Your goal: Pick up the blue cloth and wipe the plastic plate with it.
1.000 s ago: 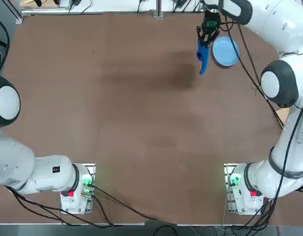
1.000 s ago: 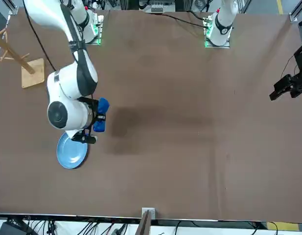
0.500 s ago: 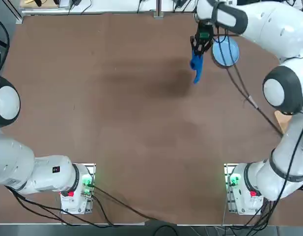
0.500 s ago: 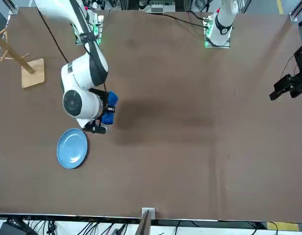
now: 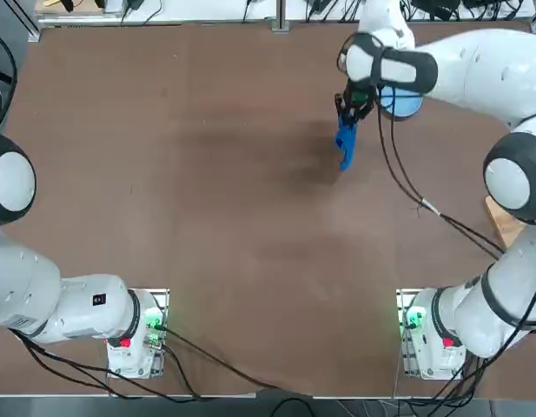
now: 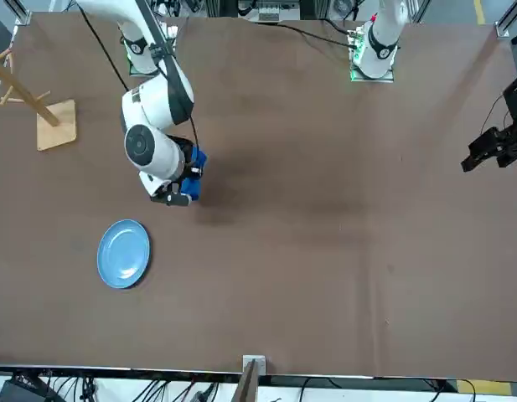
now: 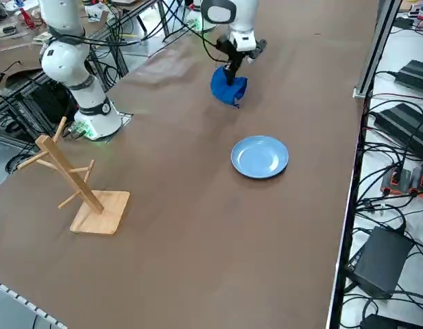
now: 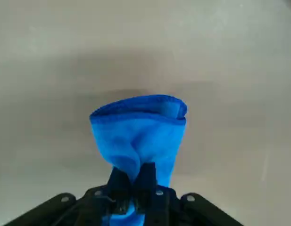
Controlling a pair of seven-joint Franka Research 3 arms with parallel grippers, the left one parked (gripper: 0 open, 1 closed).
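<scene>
R gripper (image 8: 133, 181) was closed on the blue cloth (image 8: 143, 134), its fingers pinching the fabric w/ no wide gap btwn them. The cloth bunched up at the grip and flared out past the fingertips into a loose fold w/ a darker hem along its edge. It hung below the gripper, over the brown table (image 7: 218, 192); couldn't tell from the pics if its lowest bit touched the tabletop.

The plate (image 7: 260, 157), round, light blue, w/ a slightly raised rim, lay flat on the table near the cloth but apart from it. Nothing rested on it. In the top view the R arm (image 5: 476, 74) passed over the plate & hid part of it; the front view showed the whole plate, nearer that cam than the gripper was.

A wooden stand (image 7: 101, 212) w/ a square base, an upright post & pegs stood on the same table, on the robot's R side, well apart from the plate. Black cables (image 5: 398, 165) ran along the R arm, a few looping over the table.
</scene>
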